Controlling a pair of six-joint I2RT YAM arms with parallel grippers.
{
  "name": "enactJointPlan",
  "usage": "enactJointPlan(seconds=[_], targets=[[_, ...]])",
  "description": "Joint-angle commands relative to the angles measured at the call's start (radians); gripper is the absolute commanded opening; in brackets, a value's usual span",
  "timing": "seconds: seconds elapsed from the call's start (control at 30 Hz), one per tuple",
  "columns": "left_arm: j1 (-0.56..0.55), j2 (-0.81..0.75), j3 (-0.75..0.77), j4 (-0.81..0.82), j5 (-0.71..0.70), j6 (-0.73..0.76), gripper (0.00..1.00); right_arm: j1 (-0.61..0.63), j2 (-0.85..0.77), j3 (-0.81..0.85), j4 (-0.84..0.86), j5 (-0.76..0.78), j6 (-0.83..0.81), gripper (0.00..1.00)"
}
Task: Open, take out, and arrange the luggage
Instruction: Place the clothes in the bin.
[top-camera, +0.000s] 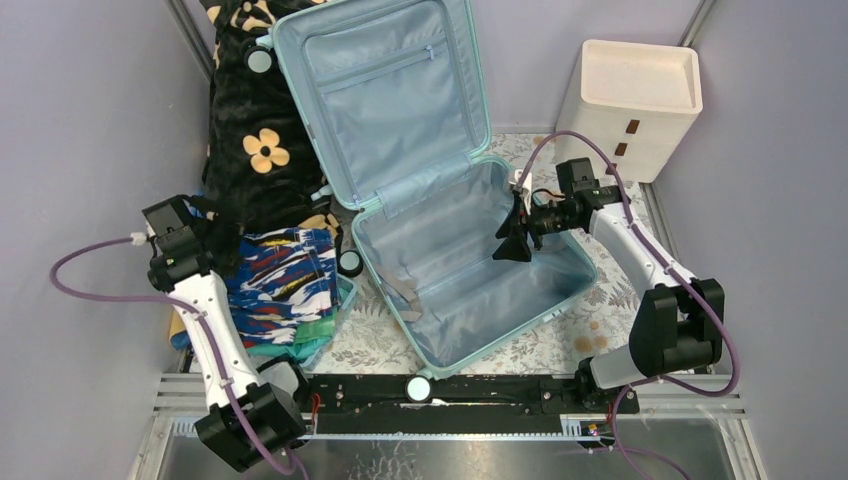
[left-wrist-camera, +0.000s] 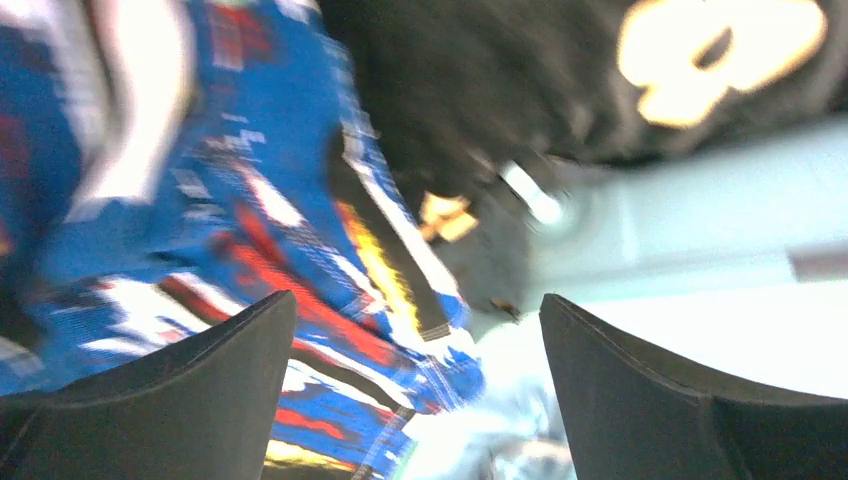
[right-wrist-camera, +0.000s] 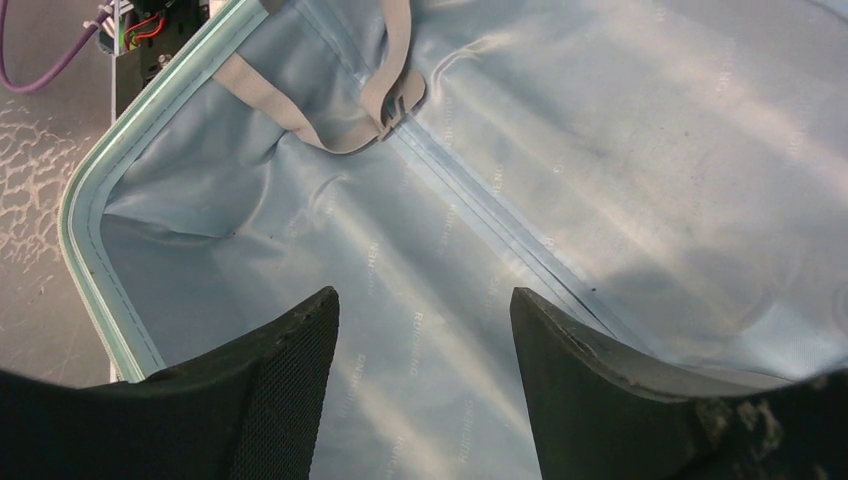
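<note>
The pale aqua luggage (top-camera: 470, 290) lies open in the middle of the table, its lid (top-camera: 385, 95) propped upright behind it. Its grey-blue lining (right-wrist-camera: 600, 150) is bare apart from a loose grey strap (right-wrist-camera: 340, 125). My right gripper (top-camera: 513, 243) (right-wrist-camera: 425, 300) hangs open over the right side of the base, nothing between its fingers. My left gripper (top-camera: 218, 243) (left-wrist-camera: 415, 310) is open wide just above a blue, red and white patterned garment (top-camera: 285, 275) (left-wrist-camera: 250, 200), at the edge of a black flowered blanket (top-camera: 255, 150) (left-wrist-camera: 560, 80). It holds nothing.
The patterned garment tops a pile of clothes in a small blue basket (top-camera: 346, 297) left of the luggage. The black blanket is heaped against the left wall. A cream drawer unit (top-camera: 635, 100) stands at the back right. A floral cloth (top-camera: 560, 345) covers the table.
</note>
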Motion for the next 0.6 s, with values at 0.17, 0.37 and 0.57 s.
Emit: enactJointPlan(seconds=[0.17, 0.37, 0.57], targets=[[-0.226, -0.038, -0.141, 0.731, 0.63, -0.056, 0.99, -0.102, -0.065, 0.154, -0.053, 0.0, 0.053, 0.73], [-0.617, 0.092, 0.059, 0.951, 0.504, -0.044, 0.99, -0.178, -0.111, 0.197, -0.089, 0.058, 0.104, 0.76], [-0.662, 0.209, 0.259, 1.073, 0.526, -0.064, 0.99, -0.296, -0.168, 0.18, -0.007, 0.125, 0.233, 0.81]])
